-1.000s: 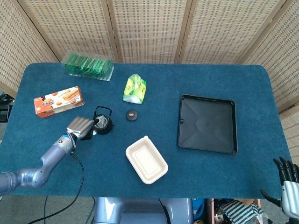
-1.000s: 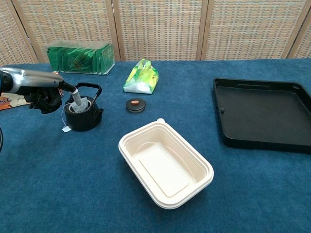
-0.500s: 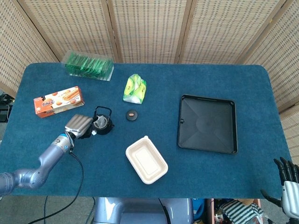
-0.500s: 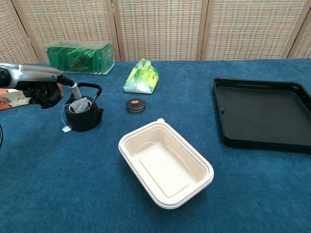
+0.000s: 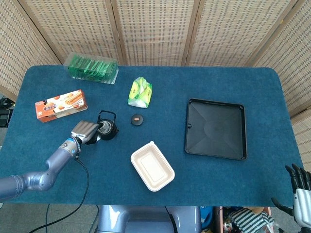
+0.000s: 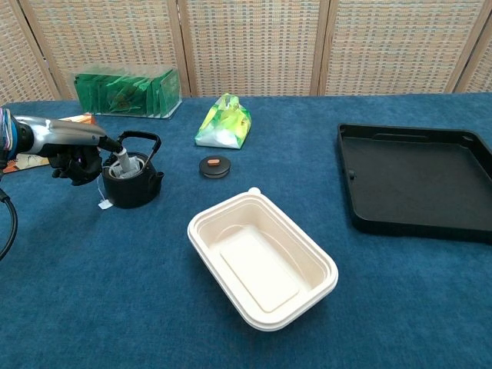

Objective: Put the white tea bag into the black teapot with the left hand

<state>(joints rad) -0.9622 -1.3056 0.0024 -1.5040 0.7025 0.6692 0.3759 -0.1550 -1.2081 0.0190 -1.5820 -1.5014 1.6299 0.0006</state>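
Note:
The black teapot [image 5: 108, 130] [image 6: 132, 186] stands lidless at the table's left. The white tea bag [image 6: 132, 163] lies inside its opening, and its string and paper tag [image 6: 104, 204] hang down the pot's outer left side. My left hand [image 5: 83, 131] [image 6: 75, 157] is just left of the pot. One silver finger reaches over the rim and presses down on the tea bag, while the dark fingers are curled under. My right hand [image 5: 300, 193] shows only in the head view, at the bottom right, off the table, with its fingers spread and nothing in them.
The small black teapot lid [image 5: 137, 119] [image 6: 214, 165] lies right of the pot. A white food container [image 6: 261, 260] sits in front and a black tray [image 6: 415, 181] at the right. A green-yellow packet [image 6: 224, 123], a green box [image 6: 127, 92] and an orange biscuit box [image 5: 61, 105] lie behind and left.
Half a second ago my left hand's finger was raised above the pot with the tea bag left inside. It has now come back down into the opening onto the bag.

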